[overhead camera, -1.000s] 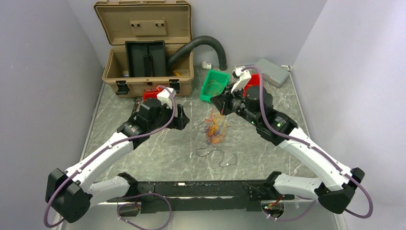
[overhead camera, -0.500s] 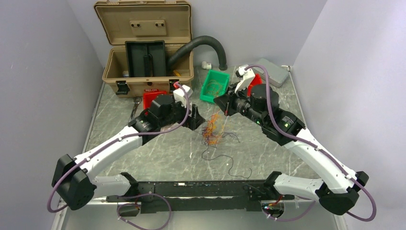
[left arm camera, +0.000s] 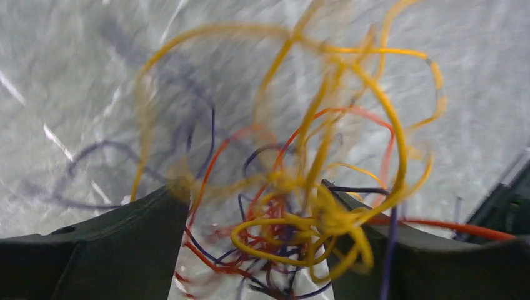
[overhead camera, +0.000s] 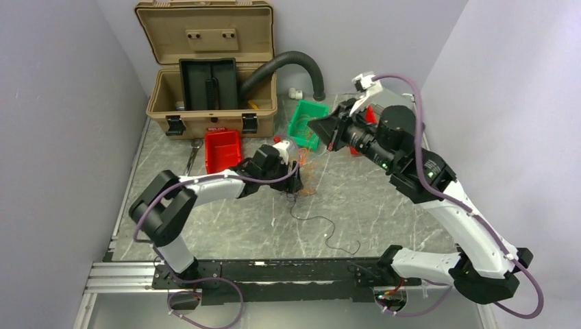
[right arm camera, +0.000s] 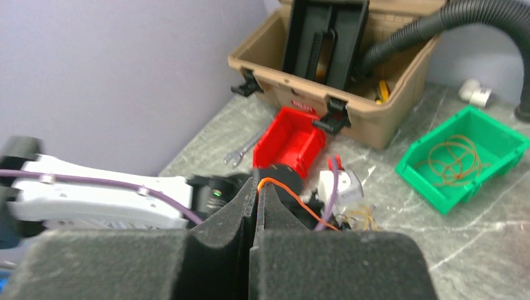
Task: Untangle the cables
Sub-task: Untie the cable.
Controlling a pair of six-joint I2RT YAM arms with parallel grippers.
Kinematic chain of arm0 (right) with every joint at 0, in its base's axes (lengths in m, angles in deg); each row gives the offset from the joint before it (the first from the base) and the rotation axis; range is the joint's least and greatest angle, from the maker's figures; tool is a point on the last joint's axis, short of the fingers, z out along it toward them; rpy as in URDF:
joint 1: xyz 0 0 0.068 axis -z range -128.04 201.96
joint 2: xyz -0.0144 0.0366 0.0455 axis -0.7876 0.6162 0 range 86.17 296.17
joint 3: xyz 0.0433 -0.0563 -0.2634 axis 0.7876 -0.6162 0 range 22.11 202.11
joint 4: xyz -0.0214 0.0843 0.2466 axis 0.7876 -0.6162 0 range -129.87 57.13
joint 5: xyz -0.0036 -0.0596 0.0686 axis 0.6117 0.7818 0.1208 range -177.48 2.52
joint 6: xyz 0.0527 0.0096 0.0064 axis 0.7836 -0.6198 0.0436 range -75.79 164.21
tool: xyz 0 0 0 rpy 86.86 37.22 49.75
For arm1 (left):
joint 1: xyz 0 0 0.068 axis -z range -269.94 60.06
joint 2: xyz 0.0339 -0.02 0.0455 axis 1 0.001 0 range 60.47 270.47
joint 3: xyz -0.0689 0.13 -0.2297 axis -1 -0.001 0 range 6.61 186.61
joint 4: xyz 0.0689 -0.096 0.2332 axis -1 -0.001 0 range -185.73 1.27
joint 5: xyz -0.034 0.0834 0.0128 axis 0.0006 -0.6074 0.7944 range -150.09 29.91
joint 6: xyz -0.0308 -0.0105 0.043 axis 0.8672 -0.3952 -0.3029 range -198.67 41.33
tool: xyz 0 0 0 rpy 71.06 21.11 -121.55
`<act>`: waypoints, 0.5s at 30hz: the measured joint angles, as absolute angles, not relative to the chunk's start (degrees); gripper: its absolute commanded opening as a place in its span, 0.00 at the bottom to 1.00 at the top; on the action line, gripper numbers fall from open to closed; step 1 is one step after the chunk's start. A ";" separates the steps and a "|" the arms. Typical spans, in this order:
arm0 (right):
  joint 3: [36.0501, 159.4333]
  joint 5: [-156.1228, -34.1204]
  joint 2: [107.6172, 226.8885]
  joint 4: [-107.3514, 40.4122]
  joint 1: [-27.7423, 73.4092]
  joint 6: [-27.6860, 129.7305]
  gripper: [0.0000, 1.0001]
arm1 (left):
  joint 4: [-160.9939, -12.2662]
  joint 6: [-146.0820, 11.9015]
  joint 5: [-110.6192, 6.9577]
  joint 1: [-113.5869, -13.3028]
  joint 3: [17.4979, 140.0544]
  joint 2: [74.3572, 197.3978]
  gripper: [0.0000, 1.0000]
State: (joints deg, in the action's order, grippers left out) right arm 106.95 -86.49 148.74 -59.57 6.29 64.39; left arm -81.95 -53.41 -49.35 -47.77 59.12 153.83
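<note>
The cables (overhead camera: 306, 179) are a small tangle of thin yellow, orange, red and dark wires on the marble table, mid-centre. In the left wrist view the tangle (left arm camera: 300, 219) fills the space between my left fingers (left arm camera: 125, 240). My left gripper (overhead camera: 296, 181) (left arm camera: 256, 250) is down at the tangle and open around it. My right gripper (overhead camera: 316, 127) (right arm camera: 257, 186) hangs above and behind, shut on a single orange wire (right arm camera: 294, 201) that runs down towards the tangle. One loose black wire (overhead camera: 322, 226) trails over the table nearer the arm bases.
An open tan toolbox (overhead camera: 212, 118) stands at the back left, with a black corrugated hose (overhead camera: 288, 60) arching out of it. A green bin (overhead camera: 296, 130) (right arm camera: 425, 181) holds a coil of orange wire. A red bin (overhead camera: 223, 149) (right arm camera: 290, 140) and a wrench (overhead camera: 192, 156) lie left of the tangle.
My left arm has swung right and down onto the tangle, jaws narrowing slightly. My right gripper has lifted up and back, drawing the orange wire out. The loose black wire has shifted right.
</note>
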 measured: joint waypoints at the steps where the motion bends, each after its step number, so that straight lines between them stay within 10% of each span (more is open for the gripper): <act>1: 108.37 -86.40 148.85 -59.97 6.29 64.39 0.00 | -82.58 -52.34 -50.05 -47.99 59.12 155.78 0.72; 15: 128.34 -63.67 144.80 -70.63 6.27 60.33 0.00 | -81.68 -46.33 -53.68 -52.06 52.80 154.93 0.01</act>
